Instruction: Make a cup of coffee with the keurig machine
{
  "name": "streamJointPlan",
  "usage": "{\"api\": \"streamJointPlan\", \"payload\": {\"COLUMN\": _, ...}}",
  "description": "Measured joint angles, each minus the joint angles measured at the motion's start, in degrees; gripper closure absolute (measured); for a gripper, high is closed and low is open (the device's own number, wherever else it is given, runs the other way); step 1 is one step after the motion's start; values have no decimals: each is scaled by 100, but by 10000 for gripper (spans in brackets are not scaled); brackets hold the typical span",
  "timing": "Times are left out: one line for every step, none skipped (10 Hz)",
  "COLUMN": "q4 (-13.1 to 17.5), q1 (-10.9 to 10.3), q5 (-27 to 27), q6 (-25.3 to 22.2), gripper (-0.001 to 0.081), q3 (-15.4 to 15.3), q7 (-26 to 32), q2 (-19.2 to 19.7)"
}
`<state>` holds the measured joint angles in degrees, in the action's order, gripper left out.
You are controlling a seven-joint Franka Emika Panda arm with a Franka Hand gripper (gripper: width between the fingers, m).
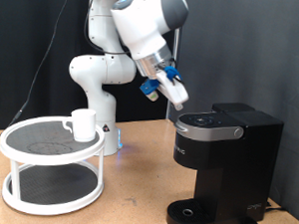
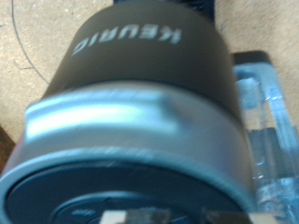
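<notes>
Fingers above keurig machine lid, grip state unclear; "KEURIG" lettering

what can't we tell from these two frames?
- Keurig machine buttons: blurred in the wrist view, tiny in the exterior view.
- Cup contents: its own wall hides them in the exterior view.
</notes>
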<state>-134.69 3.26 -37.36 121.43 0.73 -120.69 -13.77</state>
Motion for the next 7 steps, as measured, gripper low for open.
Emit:
{"api": "streamJointPlan", "payload": {"q4": -101, "q1": 50, "q5": 74, "q6": -181, "gripper": 806, "q3": 88, "q7": 146, "q2": -128}}
{"api": "streamJointPlan", "payload": {"q4": -176, "q1": 97, "q5": 145, "q6": -346, "gripper": 806, "q3": 170, "q7": 258, "q2": -239}}
{"api": "streamJointPlan", "payload": {"q4": -250, "q1": 126, "q5": 175, "q6": -419, "gripper": 806, "q3": 197, "q7": 308, "q2": -340}}
{"api": "streamJointPlan", "payload": {"q4": -249, "q1": 125, "q5": 172, "q6": -402, "gripper": 806, "q3": 194, "q7": 307, "q2": -329}}
{"api": "streamJointPlan", "payload": {"q4": -250, "q1": 126, "q5": 175, "q6": -554, "gripper": 806, "q3": 214, "q7": 375, "q2": -329}}
{"api": "streamJointPlan", "payload": {"q4": -242, "q1": 131, "q5": 202, "q6": -895, "gripper": 806, "q3": 286, "q7": 531, "q2": -355}}
{"api": "streamJointPlan", "payload": {"q4": -241, "q1": 150, "q5": 228, "q6": -1231, "gripper": 806, "q3": 392, "q7": 665, "q2": -428}}
